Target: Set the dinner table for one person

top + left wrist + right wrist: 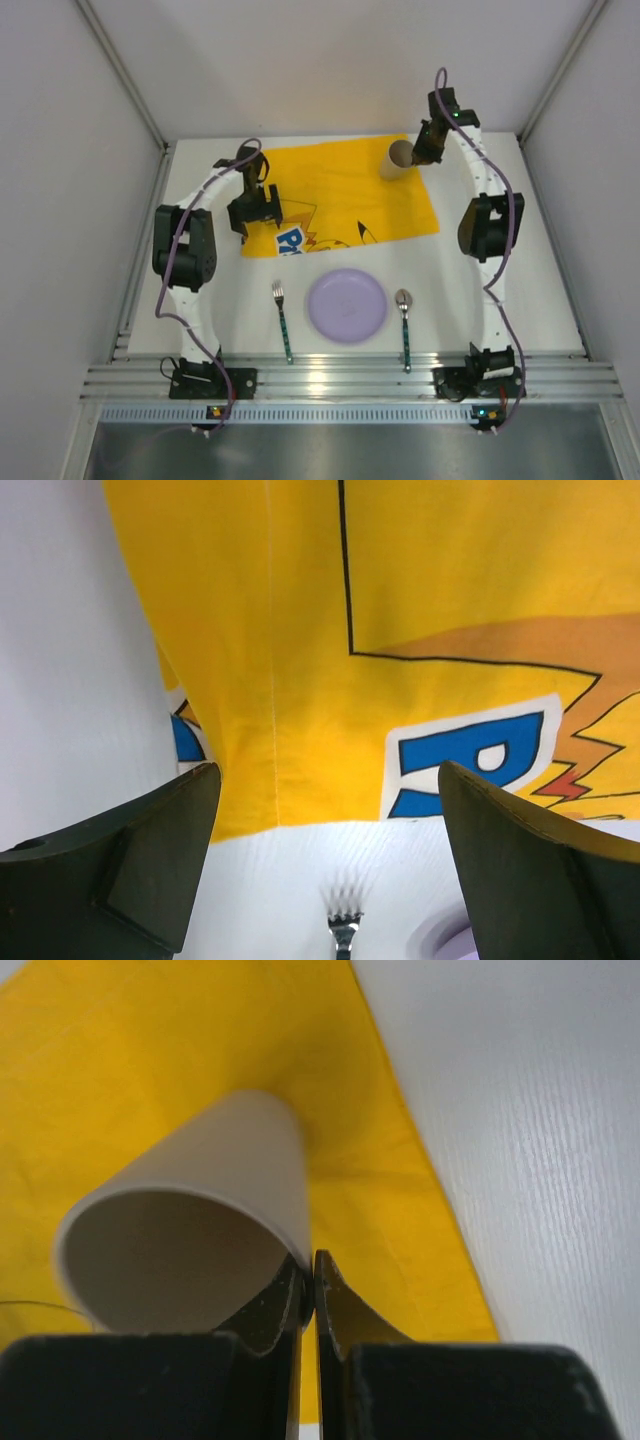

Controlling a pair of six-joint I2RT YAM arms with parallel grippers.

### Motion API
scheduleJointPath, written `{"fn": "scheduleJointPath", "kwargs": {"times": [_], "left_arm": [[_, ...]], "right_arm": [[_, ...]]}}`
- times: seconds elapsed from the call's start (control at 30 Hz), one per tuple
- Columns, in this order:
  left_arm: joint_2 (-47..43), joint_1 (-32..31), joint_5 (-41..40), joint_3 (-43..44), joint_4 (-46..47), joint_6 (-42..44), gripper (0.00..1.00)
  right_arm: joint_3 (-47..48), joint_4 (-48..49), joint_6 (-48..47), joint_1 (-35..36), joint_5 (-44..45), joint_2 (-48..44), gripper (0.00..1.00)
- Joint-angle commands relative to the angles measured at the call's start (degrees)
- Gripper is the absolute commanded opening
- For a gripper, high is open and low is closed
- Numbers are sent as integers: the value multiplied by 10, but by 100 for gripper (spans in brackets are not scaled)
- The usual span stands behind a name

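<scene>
A beige paper cup (398, 158) (200, 1200) stands upright at the far right of the yellow placemat (340, 195) (150, 1060). My right gripper (418, 152) (312, 1280) is shut on its rim, with one finger inside the mouth and the other outside. Over the placemat's (300, 630) near left edge my left gripper (255, 215) (328, 772) hangs open and holds nothing. On the white dinner table (530, 260) (60, 630) (540, 1110), near the front, lie a fork (282, 318) (343, 930), a lilac plate (346, 305) (455, 945) and a spoon (404, 320).
A ribbed aluminium rail (350, 378) runs along the table's near edge between the two arm bases. White walls close in the table on the left, right and far sides.
</scene>
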Motion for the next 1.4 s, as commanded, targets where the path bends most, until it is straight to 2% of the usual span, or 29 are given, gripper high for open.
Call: {"fn": "scheduleJointPath", "kwargs": {"times": [0.0,0.1,0.13,0.17,0.2,0.3,0.4,0.5,0.63,0.77,0.93,1.03,1.07,1.17,1.27,1.37], "left_arm": [[-53,7,-4,-26,8,-4,95],[-60,7,-11,-37,9,3,95],[-60,7,-11,-37,7,3,95],[-60,7,-11,-37,7,3,95],[-59,7,-8,-36,8,3,95],[-49,7,1,-29,8,3,95],[-35,6,5,-15,5,3,95],[-26,4,6,-5,3,3,94],[-18,1,6,0,1,6,94],[-11,0,6,5,-1,7,94],[-6,-4,5,13,-6,10,94],[-5,-5,3,10,-4,10,94],[-4,-6,3,9,-5,10,94],[-6,-6,3,1,-2,9,94],[-6,-7,5,-7,2,9,94],[1,-7,6,-4,2,9,94]], "right_arm": [[56,-1,12,19,26,16,0],[60,-11,14,20,42,29,0],[60,-14,12,20,45,30,3],[59,-13,12,20,51,29,10],[59,-13,7,21,52,28,27],[58,-5,4,23,52,23,61],[59,15,4,24,40,16,77],[57,30,3,28,27,5,86],[30,73,1,28,-11,-25,91],[-41,153,13,20,-62,-80,95],[-112,202,13,-3,-69,-157,97],[-256,250,30,-34,-55,-237,98],[-349,271,39,-46,-66,-284,98],[-507,339,71,-104,-90,-353,99],[-565,324,56,-125,-81,-366,98],[-584,306,35,-121,-93,-346,95]]}}
